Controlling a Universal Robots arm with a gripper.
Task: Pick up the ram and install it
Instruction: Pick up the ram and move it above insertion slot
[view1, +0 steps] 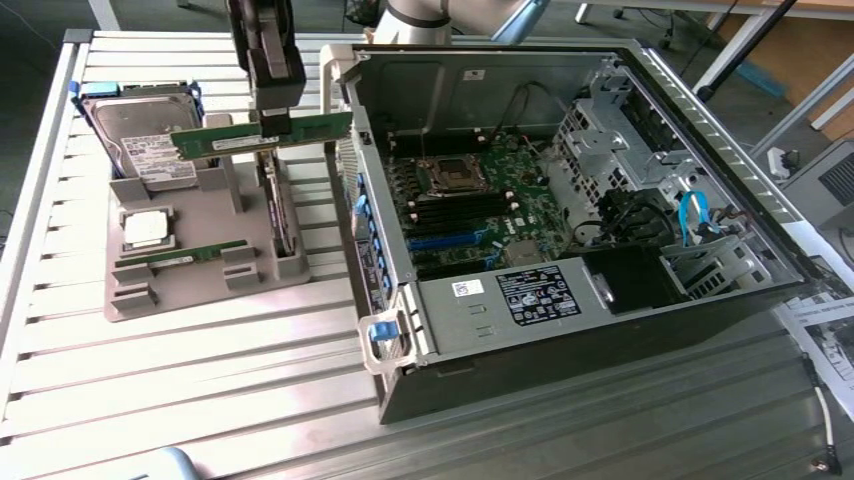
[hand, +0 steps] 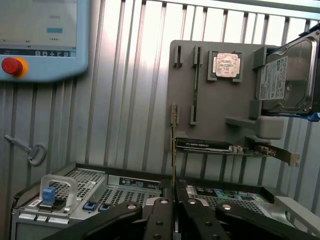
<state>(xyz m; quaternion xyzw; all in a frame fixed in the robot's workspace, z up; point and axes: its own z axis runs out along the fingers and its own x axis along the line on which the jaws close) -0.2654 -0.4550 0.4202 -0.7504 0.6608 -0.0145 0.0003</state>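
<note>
The ram (view1: 315, 128), a long green stick, hangs level in the air above the grey holder tray (view1: 200, 290), close to the open computer case's wall. My gripper (view1: 274, 124) is shut on the ram's middle from above. In the wrist view the ram (hand: 173, 135) shows edge-on as a thin line rising from between my fingertips (hand: 174, 194). The motherboard (view1: 467, 200) with its black and blue memory slots lies inside the case, toward the exterior view's right of the ram.
The tray (hand: 215, 115) carries a second green stick (view1: 174, 258), a silver processor (view1: 147, 228), a hard drive (view1: 134, 135) and an expansion card (hand: 225, 146). The case (view1: 561, 230) lies on its side. A teach pendant (hand: 40, 35) and a key (hand: 27, 150) rest on the slatted table.
</note>
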